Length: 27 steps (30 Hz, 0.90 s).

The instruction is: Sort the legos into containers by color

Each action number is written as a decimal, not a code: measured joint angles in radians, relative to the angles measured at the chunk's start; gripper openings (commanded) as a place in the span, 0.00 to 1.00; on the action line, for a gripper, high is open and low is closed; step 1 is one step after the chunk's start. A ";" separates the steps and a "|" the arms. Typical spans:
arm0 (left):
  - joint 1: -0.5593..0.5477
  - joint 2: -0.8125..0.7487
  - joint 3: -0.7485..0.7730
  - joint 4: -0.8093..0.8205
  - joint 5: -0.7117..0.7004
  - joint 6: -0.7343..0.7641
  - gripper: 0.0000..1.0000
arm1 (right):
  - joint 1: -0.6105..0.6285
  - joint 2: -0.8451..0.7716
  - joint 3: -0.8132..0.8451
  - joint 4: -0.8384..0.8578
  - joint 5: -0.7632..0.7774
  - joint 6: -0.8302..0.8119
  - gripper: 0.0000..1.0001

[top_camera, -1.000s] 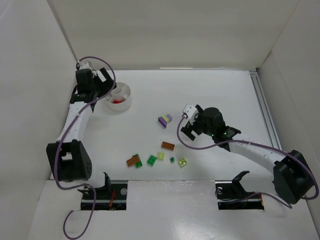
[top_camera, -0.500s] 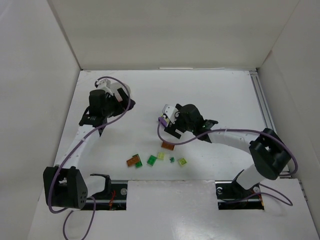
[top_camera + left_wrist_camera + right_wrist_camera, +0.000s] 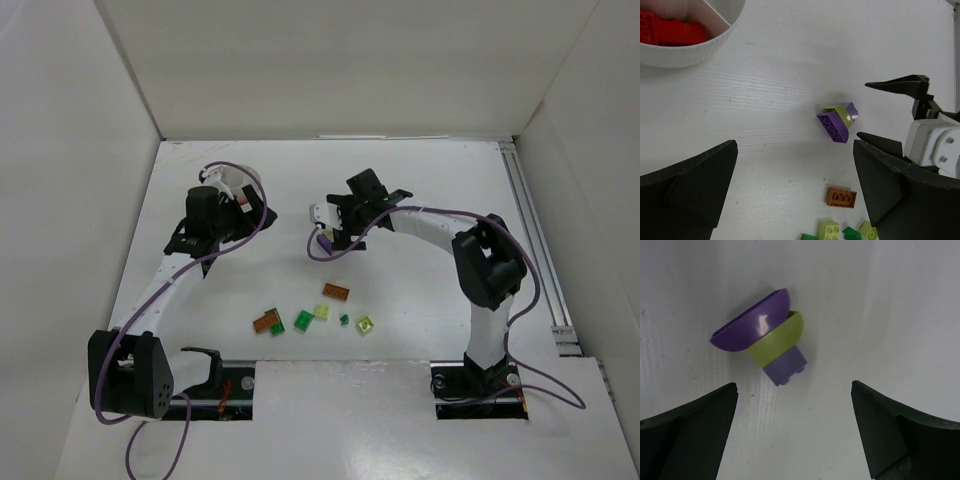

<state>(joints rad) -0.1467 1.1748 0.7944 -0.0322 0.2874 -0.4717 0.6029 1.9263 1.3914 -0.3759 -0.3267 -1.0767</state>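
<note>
Top view: right claw (image 3: 335,228) hangs over a small stuck-together stack (image 3: 325,238) mid tabletop (image 3: 420,180). Left claw (image 3: 238,198) sits back left. Loose bricks (image 3: 303,321) lie in a ragged row near the front edge, in orange, green and yellow-green, well apart from both claws.

Left wrist view: left claw fingers (image 3: 695,185) are spread wide with nothing held. The white dish (image 3: 695,50) shows at the top left corner. One wedge holds red bricks (image 3: 670,32); the next wedge looks bare, the rest are out of frame. The stack lies on the tabletop, apart from the dish, with the right claw just beside it. An orange brick (image 3: 841,197) lies nearer.

Right wrist view: right claw is spread wide and empty, the stack ahead of its fingers (image 3: 695,425). The stack is a dark purple curved piece, a yellow-green curved piece and a lilac brick joined together.

Risks, as judged: grabbing the stack whole would drop mixed colours into one wedge. The curved faces could squirt out of the fingers on closing. Both arms working near the dish could clash or shove it.
</note>
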 measured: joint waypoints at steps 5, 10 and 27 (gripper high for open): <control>0.000 0.002 0.000 0.006 0.002 0.019 1.00 | 0.002 0.075 0.065 -0.155 -0.076 -0.107 1.00; 0.000 0.034 0.008 0.016 0.005 0.038 1.00 | 0.023 0.112 0.119 -0.229 -0.078 -0.151 0.97; 0.000 0.073 0.025 0.015 0.017 0.082 1.00 | 0.010 0.169 0.185 -0.264 -0.068 -0.164 0.58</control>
<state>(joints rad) -0.1467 1.2480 0.8196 -0.0170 0.3046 -0.3897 0.6128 2.0956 1.5768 -0.6403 -0.3950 -1.2404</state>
